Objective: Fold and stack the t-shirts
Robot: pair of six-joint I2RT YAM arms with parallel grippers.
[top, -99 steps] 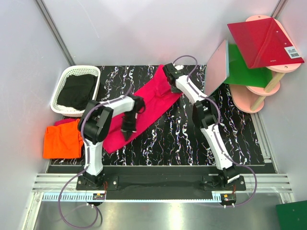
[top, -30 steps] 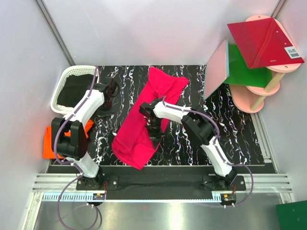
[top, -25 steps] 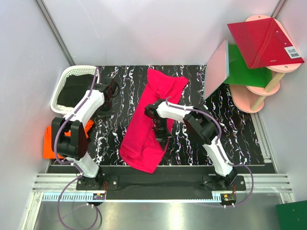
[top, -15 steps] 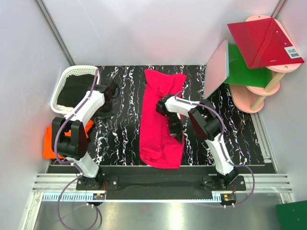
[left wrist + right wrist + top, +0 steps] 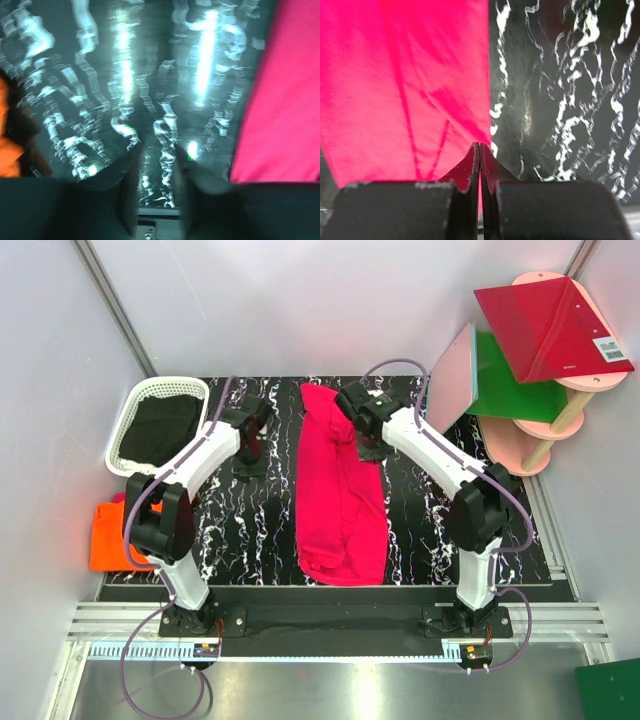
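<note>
Orange t-shirt [image 5: 120,540] lies at the desk's [image 5: 500,530] left edge, near a white basket [image 5: 135,405] of dark cloth. The left hand [image 5: 155,150], fingers apart and holding nothing, hovers just left of the pink t-shirt [image 5: 340,500]. That shirt has swung from a slant to lie straight, near to far, mid-desk, likely squared for a fold not yet begun. The right hand [image 5: 480,146], now at its far right corner, is pinched closed, holding nothing, above the shirt. Red and green panels [image 5: 540,330] stand well clear.

A black, white-veined table [image 5: 410,530] is being enclosed by 3 pale walls [image 5: 280,300]; a pink stand [image 5: 510,455] is being lit beside it.
</note>
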